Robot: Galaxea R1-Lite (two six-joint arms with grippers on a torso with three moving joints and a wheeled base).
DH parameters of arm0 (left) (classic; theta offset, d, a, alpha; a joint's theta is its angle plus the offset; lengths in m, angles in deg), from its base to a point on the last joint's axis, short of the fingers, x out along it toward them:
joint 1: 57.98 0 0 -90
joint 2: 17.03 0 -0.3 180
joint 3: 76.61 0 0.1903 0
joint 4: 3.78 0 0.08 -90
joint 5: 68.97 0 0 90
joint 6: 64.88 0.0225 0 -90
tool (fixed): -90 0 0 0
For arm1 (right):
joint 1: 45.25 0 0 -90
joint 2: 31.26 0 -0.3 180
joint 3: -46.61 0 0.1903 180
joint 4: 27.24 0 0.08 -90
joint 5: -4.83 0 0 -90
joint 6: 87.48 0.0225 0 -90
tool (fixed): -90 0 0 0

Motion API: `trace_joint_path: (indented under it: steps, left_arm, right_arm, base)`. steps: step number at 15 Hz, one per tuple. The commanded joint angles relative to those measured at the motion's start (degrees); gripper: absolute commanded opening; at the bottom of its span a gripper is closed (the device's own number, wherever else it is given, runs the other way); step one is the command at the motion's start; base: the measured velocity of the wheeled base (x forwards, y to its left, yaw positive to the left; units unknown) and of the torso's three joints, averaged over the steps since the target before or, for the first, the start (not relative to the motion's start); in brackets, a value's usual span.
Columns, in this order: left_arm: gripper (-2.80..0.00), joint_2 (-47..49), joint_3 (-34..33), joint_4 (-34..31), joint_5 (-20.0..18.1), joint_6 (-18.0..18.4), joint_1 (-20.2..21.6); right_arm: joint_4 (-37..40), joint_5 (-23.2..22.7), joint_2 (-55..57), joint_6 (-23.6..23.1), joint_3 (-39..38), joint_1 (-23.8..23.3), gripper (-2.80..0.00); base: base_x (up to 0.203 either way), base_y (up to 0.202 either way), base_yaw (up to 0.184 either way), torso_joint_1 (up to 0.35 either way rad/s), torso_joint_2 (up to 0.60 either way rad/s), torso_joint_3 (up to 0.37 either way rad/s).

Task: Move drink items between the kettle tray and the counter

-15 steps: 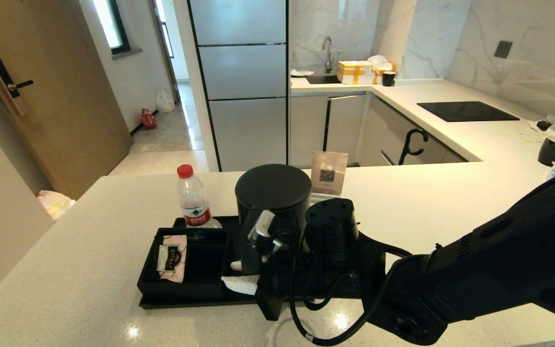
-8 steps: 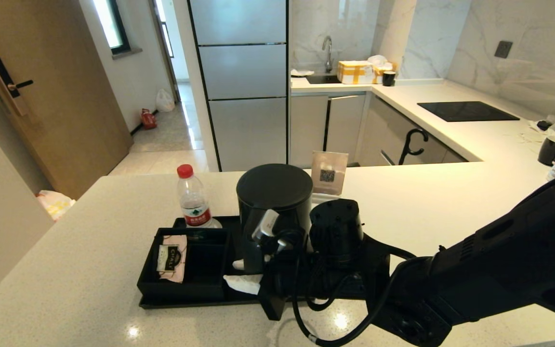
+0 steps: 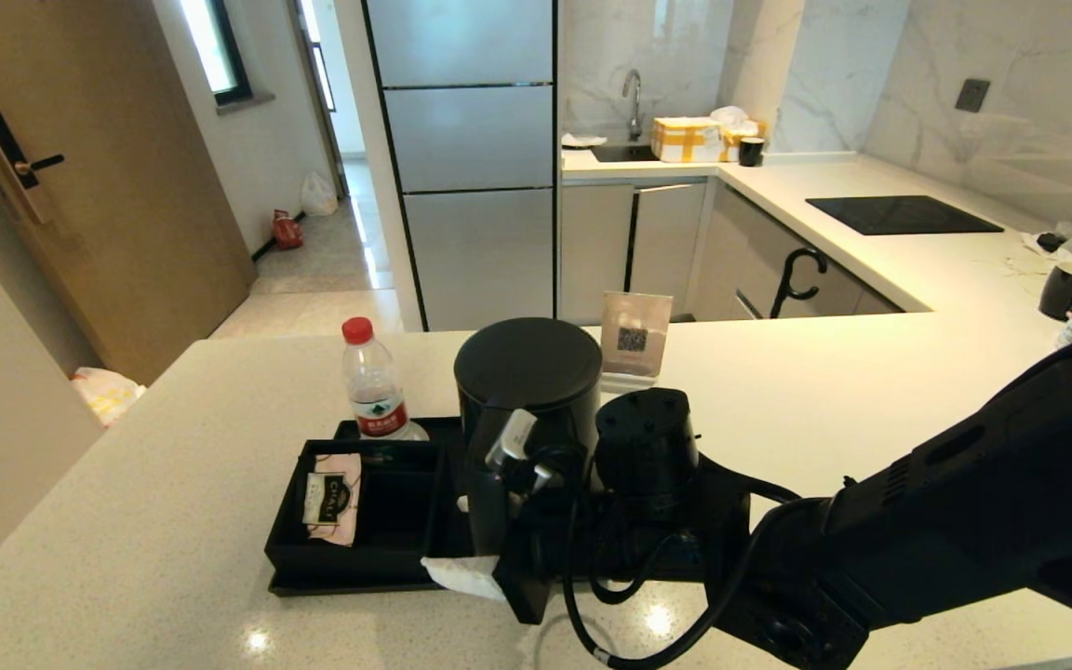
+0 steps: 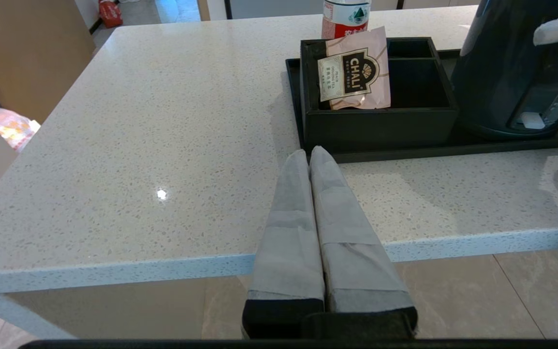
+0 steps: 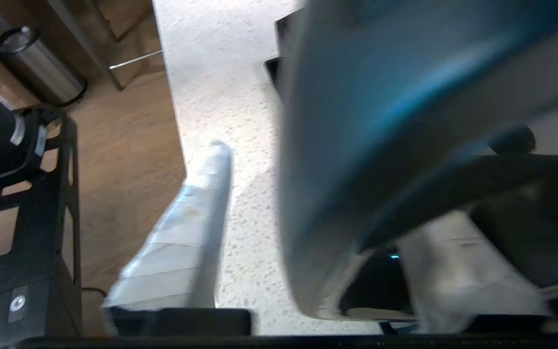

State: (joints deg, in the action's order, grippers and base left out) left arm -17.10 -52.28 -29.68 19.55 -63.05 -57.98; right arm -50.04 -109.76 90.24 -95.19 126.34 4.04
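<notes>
The rigid, probably heavy kettle (image 3: 527, 409) stands on the tray (image 3: 313, 582), its loop handle, the likeliest hold, between the parted fingers of the right gripper (image 3: 499, 521), which grips nothing.

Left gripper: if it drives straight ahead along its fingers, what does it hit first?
Likely the tray, at the near corner below the compartment box. The left gripper points there across bare counter; depth is uncertain.

matte kettle (image 3: 527, 391) – glossy speckled stone counter (image 3: 173, 521)
</notes>
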Motion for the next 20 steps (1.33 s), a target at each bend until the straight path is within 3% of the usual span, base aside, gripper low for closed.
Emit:
trace_joint_path:
  steps: [1,4,13,20]
  left_arm:
    - [-2.80,0.1,0.0,0.0,0.0,0.0,0.0]
    - [-2.80,0.1,0.0,0.0,0.0,0.0,0.0]
    - [-2.80,0.1,0.0,0.0,0.0,0.0,0.0]
    - [-2.80,0.2,0.0,0.0,0.0,0.0,0.0]
  right_arm:
    - [-0.3,-0.1,0.1,-0.1,-0.1,0.0,0.00]
    - [-0.5,-0.1,0.0,-0.1,-0.3,0.0,0.00]
    - [-3.2,-0.2,-9.2,0.6,-10.1,-0.7,0.00]
    - [-4.2,-0.2,-16.6,1.1,-14.5,-7.4,0.00]
  base:
    - [0.000,0.000,0.000,0.000,0.00,0.000]
    - [0.000,0.000,0.000,0.000,0.00,0.000]
    - [0.000,0.000,0.000,0.000,0.00,0.000]
    - [0.000,0.000,0.000,0.000,0.00,0.000]
